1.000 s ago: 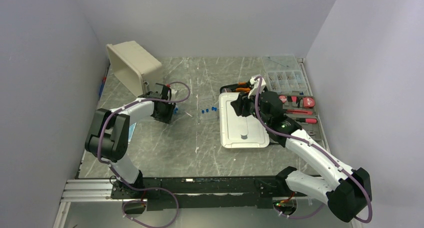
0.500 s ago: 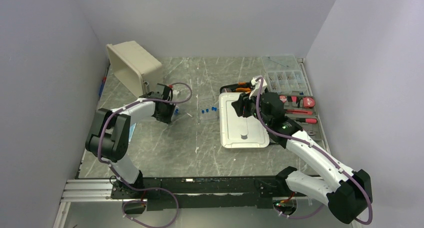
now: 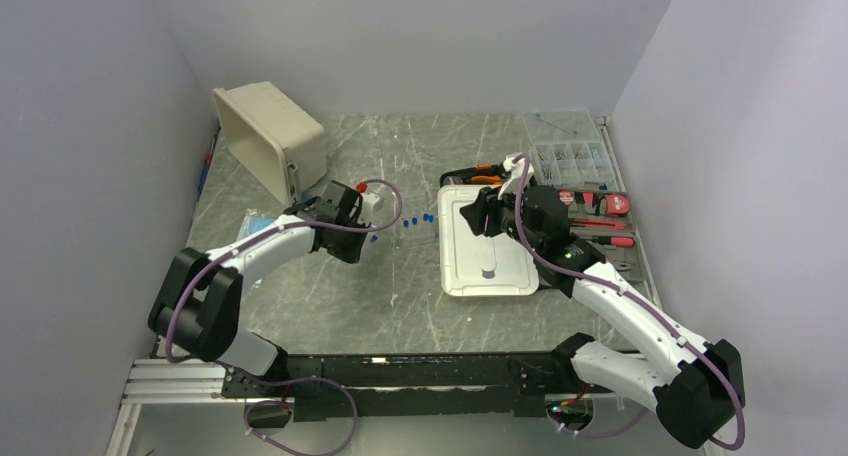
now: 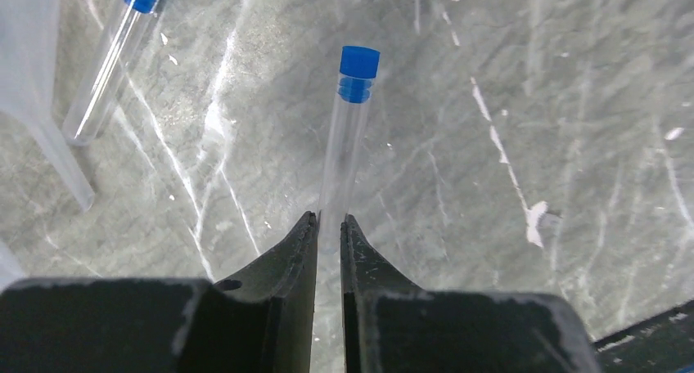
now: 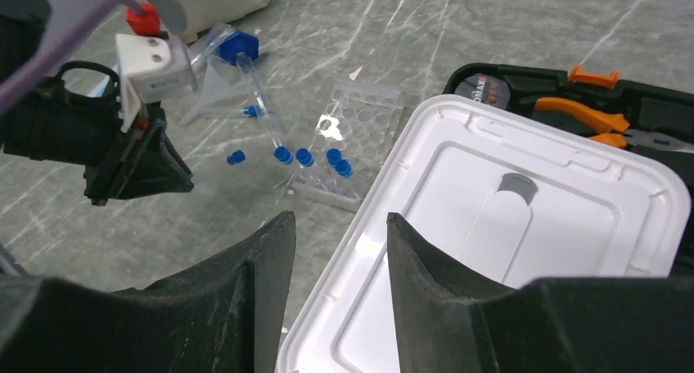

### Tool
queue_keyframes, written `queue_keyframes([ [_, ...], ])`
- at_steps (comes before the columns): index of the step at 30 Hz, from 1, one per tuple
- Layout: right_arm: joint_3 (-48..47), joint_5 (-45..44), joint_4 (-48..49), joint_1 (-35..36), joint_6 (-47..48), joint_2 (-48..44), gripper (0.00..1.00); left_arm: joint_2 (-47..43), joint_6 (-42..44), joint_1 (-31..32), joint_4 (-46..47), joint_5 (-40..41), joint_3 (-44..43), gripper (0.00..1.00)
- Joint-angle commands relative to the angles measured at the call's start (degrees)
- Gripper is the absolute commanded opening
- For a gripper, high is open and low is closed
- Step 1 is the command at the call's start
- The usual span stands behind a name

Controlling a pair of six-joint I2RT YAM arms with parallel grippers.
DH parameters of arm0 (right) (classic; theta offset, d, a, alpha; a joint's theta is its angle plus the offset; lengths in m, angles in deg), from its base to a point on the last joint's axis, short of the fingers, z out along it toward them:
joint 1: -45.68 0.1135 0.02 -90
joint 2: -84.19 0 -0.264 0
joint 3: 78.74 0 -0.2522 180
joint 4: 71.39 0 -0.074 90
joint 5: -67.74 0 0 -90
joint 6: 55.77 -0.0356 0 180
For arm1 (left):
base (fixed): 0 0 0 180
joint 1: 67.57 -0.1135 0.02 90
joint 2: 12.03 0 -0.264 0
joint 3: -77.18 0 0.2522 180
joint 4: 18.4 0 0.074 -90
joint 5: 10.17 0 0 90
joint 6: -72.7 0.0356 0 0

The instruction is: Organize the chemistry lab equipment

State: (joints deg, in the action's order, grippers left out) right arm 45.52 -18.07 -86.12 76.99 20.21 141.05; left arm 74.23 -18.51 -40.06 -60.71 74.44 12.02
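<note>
**Step in hand (as judged):** transfer of one capped tube to the rack.

**Status**
- Left gripper (image 4: 329,226): clamped on the clear body of a test tube (image 4: 345,144), with the blue cap (image 4: 359,62) pointing away from the fingers.
- Location of the held tube: over the table (image 3: 400,296), left of centre, near the clear perforated rack (image 5: 360,128). Contact with the tabletop not determinable.
- Right gripper (image 5: 334,226): jaws apart with nothing between them, above the far left corner of the white lid (image 5: 507,250), well apart from the held tube.
- Second capped tube (image 4: 106,70): lying beside a clear funnel (image 4: 33,103).
- Small blue caps (image 5: 304,155): grouped along the near edge of the rack.

**Procedure**
1. Maintain clamping force. Smooth, narrow body, so probably prone to slipping.
2. Raise well above the tabletop before travelling. Route away from the second capped tube and the funnel.
3. Rotate the wrist to bring the tube upright, cap uppermost.
4. Align over a vacant hole, away from the crowded near edge.
5. Lower straight down without side load. Release only once seated.
6. Hold the right gripper out of the path, or use it to steady the rack, which is light and likely to slide.
</note>
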Motion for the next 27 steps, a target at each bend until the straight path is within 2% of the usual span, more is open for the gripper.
queue_keyframes([
  [1,0.3,2.3,2.0,-0.2,-3.2,-0.9,0.48,-6.9,-2.8,0.6,0.0,-2.1,1.4,0.06],
  [10,0.0,12.9,6.9,-0.1,-12.7,4.5,0.49,-19.2,-1.4,1.9,5.3,-11.0,4.6,0.06],
  [13,-0.8,17.9,10.1,0.0,-15.6,7.4,0.55,-22.3,-1.2,2.0,7.4,-15.4,5.4,0.06],
  [18,-1.9,23.2,14.7,1.4,-18.7,11.6,0.60,-24.7,-1.5,2.4,9.9,-23.9,6.0,0.06],
  [27,-3.5,28.5,21.7,3.0,-23.2,17.6,0.58,-25.9,-1.4,2.7,10.8,-28.6,6.1,0.05],
])
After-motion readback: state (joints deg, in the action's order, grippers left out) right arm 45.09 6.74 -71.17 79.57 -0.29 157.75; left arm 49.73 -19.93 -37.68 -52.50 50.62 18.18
